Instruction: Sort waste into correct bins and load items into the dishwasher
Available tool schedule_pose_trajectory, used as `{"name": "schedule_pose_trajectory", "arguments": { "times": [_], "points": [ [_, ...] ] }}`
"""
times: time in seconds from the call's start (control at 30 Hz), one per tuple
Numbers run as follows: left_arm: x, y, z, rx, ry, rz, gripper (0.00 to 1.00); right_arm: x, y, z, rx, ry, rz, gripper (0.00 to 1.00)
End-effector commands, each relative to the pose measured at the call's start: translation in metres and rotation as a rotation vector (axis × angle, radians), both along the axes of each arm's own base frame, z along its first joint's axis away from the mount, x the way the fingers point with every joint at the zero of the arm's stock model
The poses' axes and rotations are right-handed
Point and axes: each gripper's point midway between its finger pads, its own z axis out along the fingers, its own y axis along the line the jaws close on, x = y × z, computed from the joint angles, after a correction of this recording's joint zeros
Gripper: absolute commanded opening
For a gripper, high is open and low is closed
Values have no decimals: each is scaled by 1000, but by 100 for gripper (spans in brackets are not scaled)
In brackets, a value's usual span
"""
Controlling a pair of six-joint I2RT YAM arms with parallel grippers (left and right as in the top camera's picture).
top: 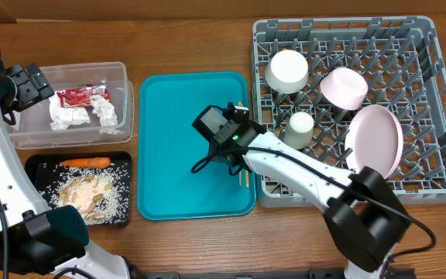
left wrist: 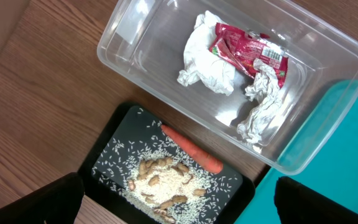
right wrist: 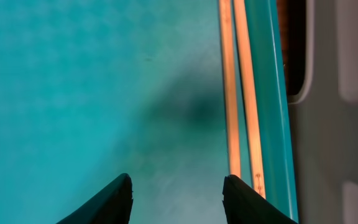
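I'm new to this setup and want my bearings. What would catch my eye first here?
The big grey dish rack on the right stands out, with a pale pink plate propped in it. In the middle, the right tool hangs low over the teal tray, beside the chopsticks at its right edge. At left, a clear tub holds white napkins and a red wrapper.

We count two chopsticks (right wrist: 229,93), two crumpled napkins (left wrist: 204,59), one red wrapper (left wrist: 247,50) and one carrot (left wrist: 191,150). We also count one white bowl (top: 286,70), one white cup (top: 300,128), one pink bowl (top: 344,87), one pink plate (top: 376,141) and one rack (top: 424,46).
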Motion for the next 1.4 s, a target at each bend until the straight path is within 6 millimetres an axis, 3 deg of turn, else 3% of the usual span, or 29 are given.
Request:
{"name": "schedule_pose_trajectory", "arguments": {
  "times": [0.0,0.37,0.67,0.8,0.93,1.0,1.07,1.37],
  "points": [
    [-2,3,13,32,-24,-6,100,7,-6,-14,-5,23,-43,52],
    [-2,3,13,31,-25,-6,100,4,-10,-30,-22,64,-76,55],
    [-2,2,13,31,-25,-8,100,19,-18,-50,12,94,-145,55],
    [-2,2,13,31,-25,-8,100,23,-14,-50,29,81,-143,70],
    [-2,2,13,31,-25,-8,100,26,-12,-49,39,70,-138,71],
    [-2,2,13,31,-25,-8,100,36,-2,-45,79,27,-126,50],
    [-2,2,13,31,-25,-8,100,36,-2,-45,79,27,-124,44],
    [-2,2,13,31,-25,-8,100,28,-1,-47,72,62,-68,38]
  ]
}}
